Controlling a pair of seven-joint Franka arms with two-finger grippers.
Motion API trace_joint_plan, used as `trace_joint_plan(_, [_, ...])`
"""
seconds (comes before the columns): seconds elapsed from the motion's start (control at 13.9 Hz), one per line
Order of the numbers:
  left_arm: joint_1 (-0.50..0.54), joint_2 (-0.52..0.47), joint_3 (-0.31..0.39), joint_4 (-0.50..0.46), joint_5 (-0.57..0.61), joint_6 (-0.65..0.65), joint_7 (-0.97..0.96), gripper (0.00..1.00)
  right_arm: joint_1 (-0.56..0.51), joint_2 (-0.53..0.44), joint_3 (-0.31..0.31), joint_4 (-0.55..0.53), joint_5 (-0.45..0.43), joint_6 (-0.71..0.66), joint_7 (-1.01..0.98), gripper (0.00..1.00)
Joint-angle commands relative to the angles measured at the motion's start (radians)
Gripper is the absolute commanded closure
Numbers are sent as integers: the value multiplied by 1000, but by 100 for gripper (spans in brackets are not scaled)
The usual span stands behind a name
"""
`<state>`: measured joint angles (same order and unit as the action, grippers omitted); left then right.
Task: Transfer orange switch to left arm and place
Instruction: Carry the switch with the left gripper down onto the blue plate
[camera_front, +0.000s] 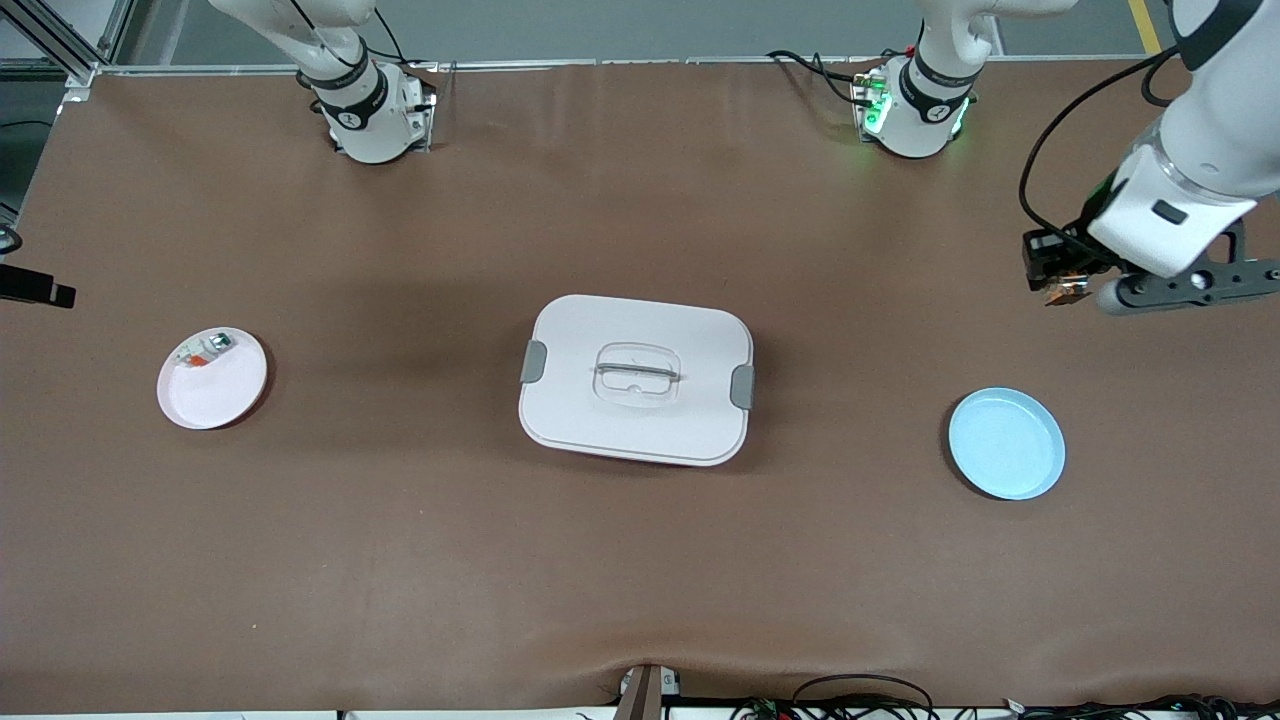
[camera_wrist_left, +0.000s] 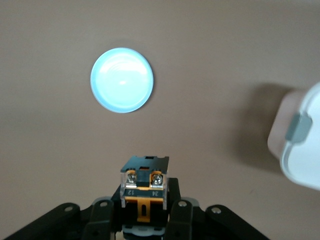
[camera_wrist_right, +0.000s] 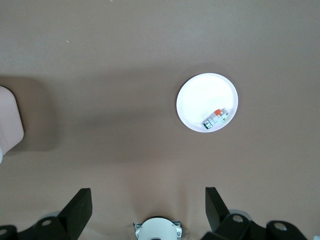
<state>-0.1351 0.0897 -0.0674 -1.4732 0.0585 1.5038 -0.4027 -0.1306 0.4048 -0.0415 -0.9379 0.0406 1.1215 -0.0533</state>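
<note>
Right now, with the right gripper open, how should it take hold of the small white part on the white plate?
Probably from straight above, closing across the small white part's long sides at mid-body: it lies flat beside the white plate's rim. The right gripper hangs open over the table near it; the left gripper holds the orange switch.

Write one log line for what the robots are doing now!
left tool: holds orange switch above table near blue plate | right tool: open, empty, waiting | box: mid-table, untouched
</note>
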Motion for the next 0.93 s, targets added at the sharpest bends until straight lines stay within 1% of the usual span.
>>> trace_joint_plan(0.0, [32, 15, 0, 4, 12, -13, -227, 100, -3, -58, 9, -64, 16, 21, -6, 0])
trace_joint_plan(0.14, [52, 30, 0, 1, 11, -5, -396, 100, -4, -70, 12, -81, 19, 27, -5, 0])
trace_joint_plan(0.29, [74, 33, 0, -2, 1, 44, -541, 100, -1, -92, 12, -108, 19, 49, -6, 0])
trace_joint_plan(0.36, [90, 35, 0, -6, -12, 80, -633, 100, 0, -107, 14, -133, 18, 67, -6, 0])
trace_joint_plan(0.5, [109, 54, 0, -16, -26, 148, -784, 100, 18, -167, 14, -218, 15, 121, -8, 0])
trace_joint_plan(0.65, [124, 59, 0, -71, -25, 218, -867, 100, 74, -251, 5, -338, -10, 208, -8, 0])
trace_joint_plan(0.72, [137, 50, 0, -126, -25, 261, -890, 100, 89, -288, 5, -391, -33, 245, -6, 0])
trace_joint_plan(0.79, [147, 41, 0, -178, -25, 310, -907, 100, 98, -316, 5, -432, -42, 267, -6, 0])
trace_joint_plan(0.86, [164, 38, 0, -209, -26, 346, -910, 100, 103, -331, 5, -452, -42, 274, -6, 0])
